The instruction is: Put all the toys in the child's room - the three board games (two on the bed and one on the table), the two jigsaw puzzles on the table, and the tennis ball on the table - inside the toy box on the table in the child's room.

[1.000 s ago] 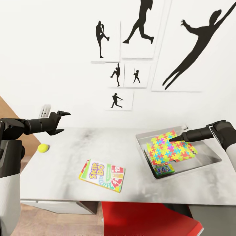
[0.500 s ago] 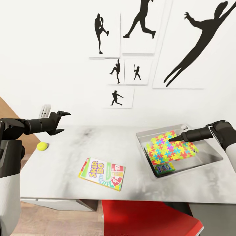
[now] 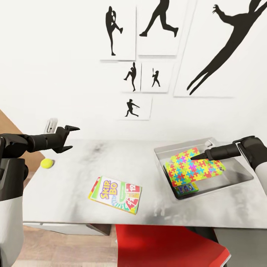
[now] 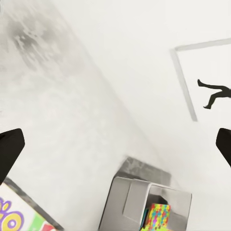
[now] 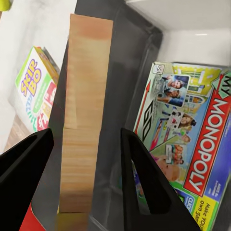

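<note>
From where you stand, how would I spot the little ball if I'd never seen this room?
Find the long grey table under the wall pictures. Go to its far left edge, below the left gripper. The tennis ball lies there alone: small, round and yellow-green, unlike the flat printed card game box nearer the middle.

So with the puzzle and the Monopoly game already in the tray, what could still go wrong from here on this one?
The tennis ball sits near the table's far left edge; a clumsy approach by the open left gripper could roll it off. The SKIP-BO box lies flat near the front edge, so pinching it may push it towards the drop. The toy box already holds a jigsaw puzzle and a Monopoly game under the right gripper; adding the box could leave it tilted on the rim.
</note>
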You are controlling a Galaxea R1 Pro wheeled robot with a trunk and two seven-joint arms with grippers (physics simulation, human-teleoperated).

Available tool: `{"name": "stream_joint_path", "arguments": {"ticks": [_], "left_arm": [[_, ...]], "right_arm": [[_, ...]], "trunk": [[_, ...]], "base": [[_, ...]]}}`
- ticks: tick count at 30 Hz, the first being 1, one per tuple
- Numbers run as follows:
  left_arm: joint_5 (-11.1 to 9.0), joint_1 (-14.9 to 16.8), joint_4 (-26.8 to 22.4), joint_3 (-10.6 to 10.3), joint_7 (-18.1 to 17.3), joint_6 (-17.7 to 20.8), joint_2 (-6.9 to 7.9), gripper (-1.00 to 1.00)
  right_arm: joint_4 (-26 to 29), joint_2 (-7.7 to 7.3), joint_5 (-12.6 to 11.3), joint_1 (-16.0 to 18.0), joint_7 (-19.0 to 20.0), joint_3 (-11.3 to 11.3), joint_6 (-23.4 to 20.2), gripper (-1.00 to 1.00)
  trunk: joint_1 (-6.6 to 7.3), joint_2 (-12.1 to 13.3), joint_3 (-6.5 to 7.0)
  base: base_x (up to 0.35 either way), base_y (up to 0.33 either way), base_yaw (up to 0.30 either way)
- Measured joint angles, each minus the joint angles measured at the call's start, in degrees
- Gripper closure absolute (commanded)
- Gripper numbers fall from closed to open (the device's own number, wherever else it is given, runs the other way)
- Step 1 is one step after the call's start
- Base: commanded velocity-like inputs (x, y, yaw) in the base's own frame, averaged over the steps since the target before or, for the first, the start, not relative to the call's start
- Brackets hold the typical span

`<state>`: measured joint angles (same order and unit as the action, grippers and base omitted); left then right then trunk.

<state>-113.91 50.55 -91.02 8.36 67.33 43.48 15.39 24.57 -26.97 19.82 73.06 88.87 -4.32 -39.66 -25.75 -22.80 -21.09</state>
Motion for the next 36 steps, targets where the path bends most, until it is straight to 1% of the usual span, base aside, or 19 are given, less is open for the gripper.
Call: {"name": "stream_joint_path", "arguments": {"ticks": [36], "left_arm": [[0.1,0.0,0.0,0.0,0.0,0.0,0.0,-1.0]], "right_arm": [[2.6,-0.46,-0.1,0.1,0.0,0.0,-0.2,1.0]], "trunk": [[0.0,0.0,-3.38]], "base": [[0.0,0.0,0.0]]}}
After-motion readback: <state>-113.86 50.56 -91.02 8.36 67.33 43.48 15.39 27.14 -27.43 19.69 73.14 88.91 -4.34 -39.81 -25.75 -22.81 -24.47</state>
